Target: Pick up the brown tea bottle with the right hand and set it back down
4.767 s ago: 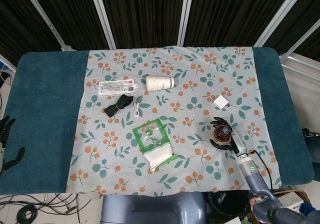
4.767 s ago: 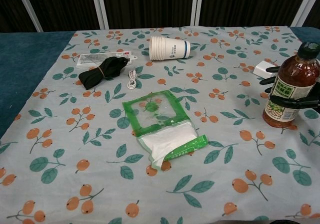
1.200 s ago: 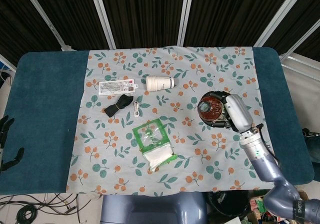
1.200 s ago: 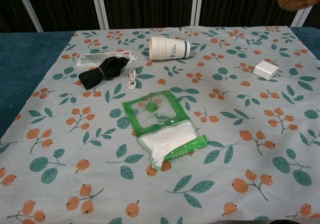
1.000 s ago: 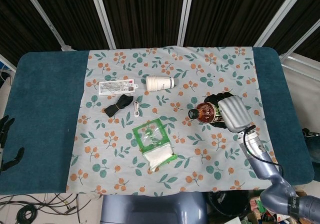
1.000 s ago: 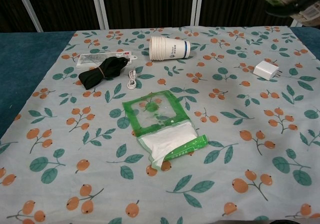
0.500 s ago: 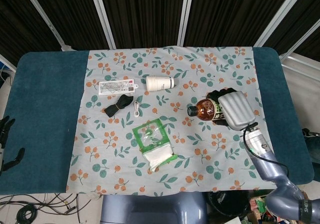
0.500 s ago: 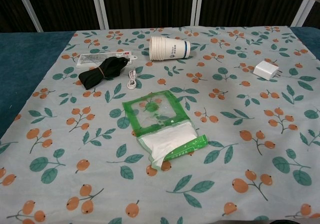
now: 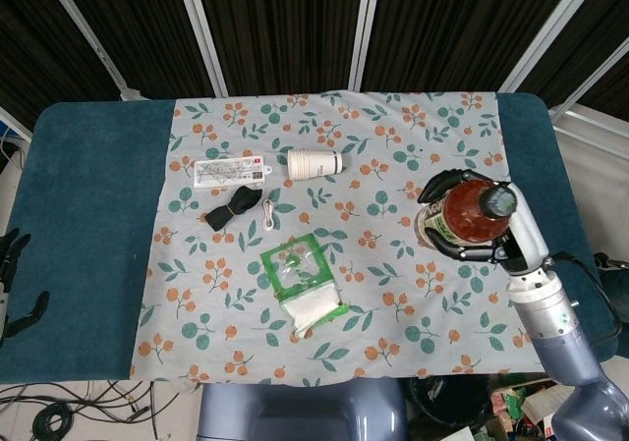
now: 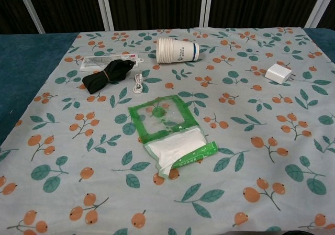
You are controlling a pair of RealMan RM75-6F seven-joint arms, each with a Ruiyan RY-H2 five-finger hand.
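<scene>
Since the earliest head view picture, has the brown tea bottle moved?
Yes. The brown tea bottle, gripped by the right hand, is now high above the floral cloth, overlapping where the white charger showed.

Matt printed cloth (image 10: pixel 293 141); glossy plastic pouch (image 10: pixel 170 135).

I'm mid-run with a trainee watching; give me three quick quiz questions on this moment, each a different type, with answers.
1. True or false: the right hand holds the brown tea bottle.
2. Which lies nearest the paper cup? A) white charger B) green packet C) white cable
3. Fill in: the chest view shows the cloth and its items but not the ____.

Key
1. True; its fingers wrap the bottle in the head view.
2. C
3. Bottle (nor the right hand); both show only in the head view. The left hand sits at the table's far left edge, holding nothing.
</scene>
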